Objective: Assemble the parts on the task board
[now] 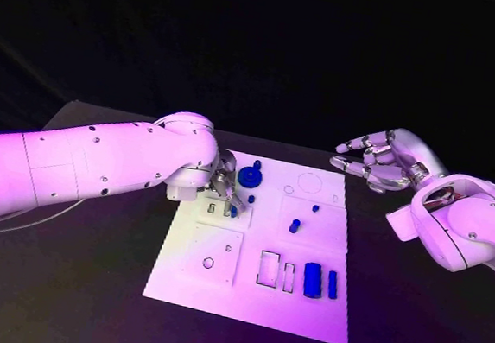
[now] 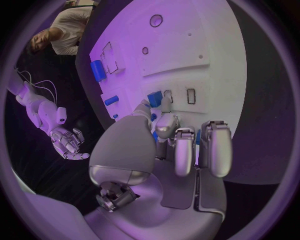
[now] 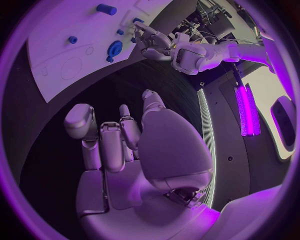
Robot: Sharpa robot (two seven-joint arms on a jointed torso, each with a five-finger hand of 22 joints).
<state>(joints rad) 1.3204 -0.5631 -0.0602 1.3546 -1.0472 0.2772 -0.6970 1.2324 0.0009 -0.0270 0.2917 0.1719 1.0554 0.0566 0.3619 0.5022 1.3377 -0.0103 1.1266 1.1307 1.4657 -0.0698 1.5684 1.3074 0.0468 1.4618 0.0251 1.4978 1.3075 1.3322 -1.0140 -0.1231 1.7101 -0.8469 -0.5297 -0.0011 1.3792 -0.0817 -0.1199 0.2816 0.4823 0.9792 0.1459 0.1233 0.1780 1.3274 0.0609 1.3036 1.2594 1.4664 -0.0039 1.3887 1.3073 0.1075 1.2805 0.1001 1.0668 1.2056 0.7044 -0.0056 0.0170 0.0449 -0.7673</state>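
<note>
The task board (image 1: pixel 257 291) is a white rectangular plate in the middle of the black table (image 1: pixel 79 286), cut with rectangular slots and round holes, with no legible writing. Small blue parts are on it: a round gear-like piece (image 1: pixel 249 177) near its far edge and cylinders lying flat near its near edge. The left hand (image 1: pixel 222 187) pinches a small blue part (image 2: pixel 154 98) over the board's slots, while the right hand (image 1: pixel 377 162) hovers off the board's far right corner, fingers apart and holding nothing.

No lettering, label, brand mark or number can be read anywhere on the flat white plastic task board (image 1: pixel 303 307) lying on the black table (image 1: pixel 78 295). The small blue plastic parts (image 1: pixel 312 280) on the board likewise carry no legible marking.
</note>
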